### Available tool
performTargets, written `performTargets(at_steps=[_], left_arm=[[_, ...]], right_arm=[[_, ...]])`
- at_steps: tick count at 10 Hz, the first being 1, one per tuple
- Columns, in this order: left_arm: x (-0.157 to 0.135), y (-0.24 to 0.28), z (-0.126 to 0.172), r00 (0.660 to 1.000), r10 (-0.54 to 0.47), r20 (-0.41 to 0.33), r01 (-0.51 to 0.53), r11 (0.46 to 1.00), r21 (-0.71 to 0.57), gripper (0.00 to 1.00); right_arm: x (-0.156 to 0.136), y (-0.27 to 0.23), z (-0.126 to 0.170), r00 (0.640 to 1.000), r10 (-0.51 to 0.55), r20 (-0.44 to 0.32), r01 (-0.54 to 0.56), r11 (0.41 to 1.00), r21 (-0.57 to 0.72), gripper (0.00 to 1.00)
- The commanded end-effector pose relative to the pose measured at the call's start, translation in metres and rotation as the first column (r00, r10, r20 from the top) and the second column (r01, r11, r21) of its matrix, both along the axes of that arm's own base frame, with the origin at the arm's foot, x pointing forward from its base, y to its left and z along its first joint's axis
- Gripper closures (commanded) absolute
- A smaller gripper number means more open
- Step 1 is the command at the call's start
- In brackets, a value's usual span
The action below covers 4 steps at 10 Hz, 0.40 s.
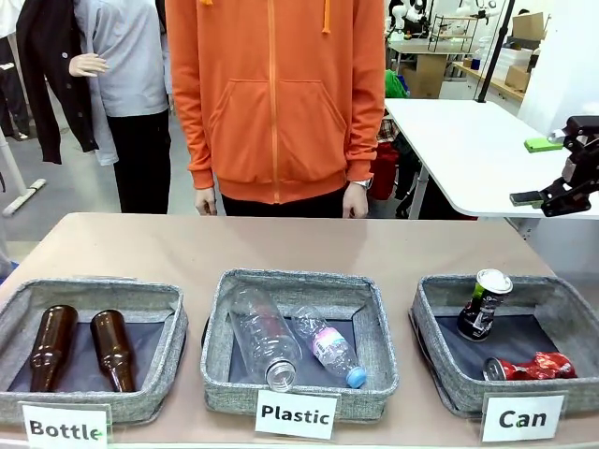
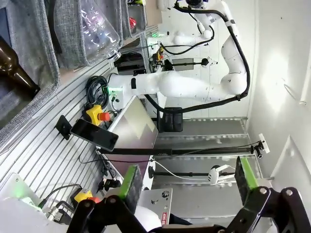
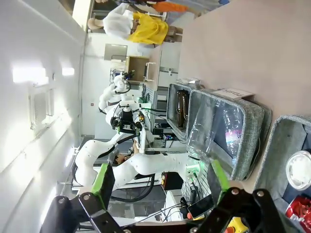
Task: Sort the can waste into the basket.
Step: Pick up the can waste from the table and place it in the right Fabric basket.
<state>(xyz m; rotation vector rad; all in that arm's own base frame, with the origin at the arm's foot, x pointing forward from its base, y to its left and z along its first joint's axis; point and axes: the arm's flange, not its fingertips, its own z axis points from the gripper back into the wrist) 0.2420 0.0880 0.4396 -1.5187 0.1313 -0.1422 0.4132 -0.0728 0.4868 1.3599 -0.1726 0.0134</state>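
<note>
Both cans, the black can (image 1: 484, 305) leaning upright and the crushed red can (image 1: 529, 367) lying flat, sit inside the "Can" basket (image 1: 432, 351) as the right gripper (image 1: 564, 178) hangs empty with jaws open; the leaning can may topple if nudged.

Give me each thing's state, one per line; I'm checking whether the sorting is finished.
Black can: standing tilted in the Can basket.
Red can: crushed, lying in the same basket.
Brown bottles: lying in the Bottle basket.
Clear bottles: lying in the Plastic basket.
Right end effector: open, empty, raised beside the table.
Left end effector: open, empty.
</note>
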Motion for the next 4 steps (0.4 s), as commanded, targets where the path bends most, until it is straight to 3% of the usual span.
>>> performTargets(at_steps=[1, 4], left_arm=[[-0.0006, 0.0001, 0.0027, 1.000, -0.006, 0.014, 0.006, 1.000, -0.011, 0.00], [-0.0006, 0.0001, 0.0027, 1.000, -0.006, 0.014, 0.006, 1.000, -0.011, 0.00]], right_arm=[[-0.0010, -0.0010, 0.0016, 1.000, 0.006, 0.014, -0.006, 1.000, 0.014, 0.00], [-0.0010, -0.0010, 0.0016, 1.000, 0.006, 0.014, -0.006, 1.000, 0.014, 0.00]])
